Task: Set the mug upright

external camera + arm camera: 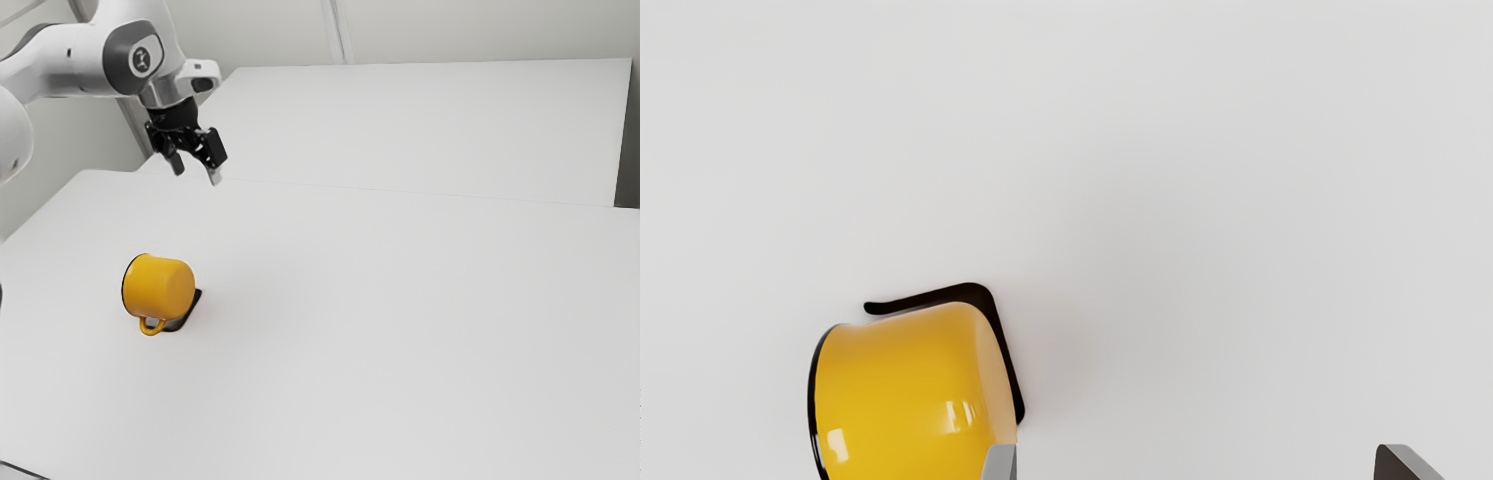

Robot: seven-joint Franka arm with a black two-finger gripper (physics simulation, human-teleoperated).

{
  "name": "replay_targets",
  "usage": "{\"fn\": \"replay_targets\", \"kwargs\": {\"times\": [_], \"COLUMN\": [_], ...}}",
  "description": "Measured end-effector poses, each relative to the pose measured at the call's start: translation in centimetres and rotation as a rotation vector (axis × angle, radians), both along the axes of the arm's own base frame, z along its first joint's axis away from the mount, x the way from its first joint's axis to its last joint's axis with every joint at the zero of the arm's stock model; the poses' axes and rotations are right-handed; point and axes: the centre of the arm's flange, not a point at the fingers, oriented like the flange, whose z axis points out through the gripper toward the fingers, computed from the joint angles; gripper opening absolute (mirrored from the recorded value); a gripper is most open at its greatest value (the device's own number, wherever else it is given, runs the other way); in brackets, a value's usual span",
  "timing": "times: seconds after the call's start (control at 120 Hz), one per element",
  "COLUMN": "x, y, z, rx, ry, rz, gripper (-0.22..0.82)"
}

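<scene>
- Gripper [197, 174] spread wide, holding nothing, raised apart from the mug [160, 287].
- Mug on its side on top of the dark shape [970, 292].
- Mouth toward the exterior view's left, base opposite, long axis roughly flat.

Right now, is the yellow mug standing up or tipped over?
Tipped over: the mug lies on its side, its black rim facing the exterior view's left.
</scene>
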Motion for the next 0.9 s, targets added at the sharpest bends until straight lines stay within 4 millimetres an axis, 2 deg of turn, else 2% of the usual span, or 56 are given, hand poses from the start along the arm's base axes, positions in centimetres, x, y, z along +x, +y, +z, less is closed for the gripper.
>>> {"fn": "replay_targets", "kwargs": {"times": [0.15, 0.2, 0.3, 0.392, 0.483, 0.642, 0.9], "x": [-0.1, -0.8, -3.5, -4.9, -5.7, -5.7, -8.7], "y": [1.0, 3.0, 7.5, 11.0, 13.4, 15.3, 20.3], "z": [-0.8, -1.4, -1.8, -2.6, -4.2, -8.7, -12.2], "rx": [-0.026, -0.060, -0.138, -0.193, -0.252, -0.387, -0.530], "ry": [-0.022, -0.017, -0.016, 0.000, 0.048, 0.131, 0.186], "rz": [0.018, 0.061, 0.149, 0.219, 0.260, 0.273, 0.292], "gripper": [0.58, 0.58, 0.58, 0.58, 0.58, 0.57, 0.56]}}
